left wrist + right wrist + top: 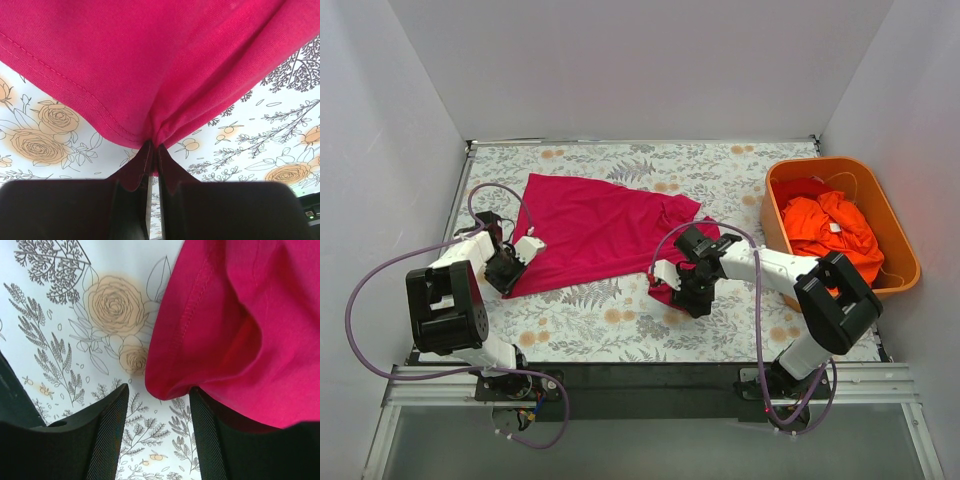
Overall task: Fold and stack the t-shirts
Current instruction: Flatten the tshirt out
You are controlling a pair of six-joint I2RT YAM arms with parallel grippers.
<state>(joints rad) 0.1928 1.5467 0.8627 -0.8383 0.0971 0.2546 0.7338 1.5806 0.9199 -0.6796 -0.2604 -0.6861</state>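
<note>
A magenta-pink t-shirt point(600, 225) lies spread on the floral table. My left gripper point(516, 262) is shut on its near-left hem; in the left wrist view the cloth point(150, 65) bunches into the closed tips of the left gripper point(153, 147). My right gripper point(678, 285) is open at the shirt's near-right corner; in the right wrist view the corner fold point(225, 330) hangs just ahead of the spread tips of the right gripper point(159, 392), with cloth draped over the right finger point(210, 430). Orange-red t-shirts point(832, 228) with a white label lie crumpled in the tub.
A rigid orange plastic tub point(895, 225) stands at the right edge of the table. White walls close in the table on the left, back and right. A black rail point(640, 375) runs along the near edge by the arm bases.
</note>
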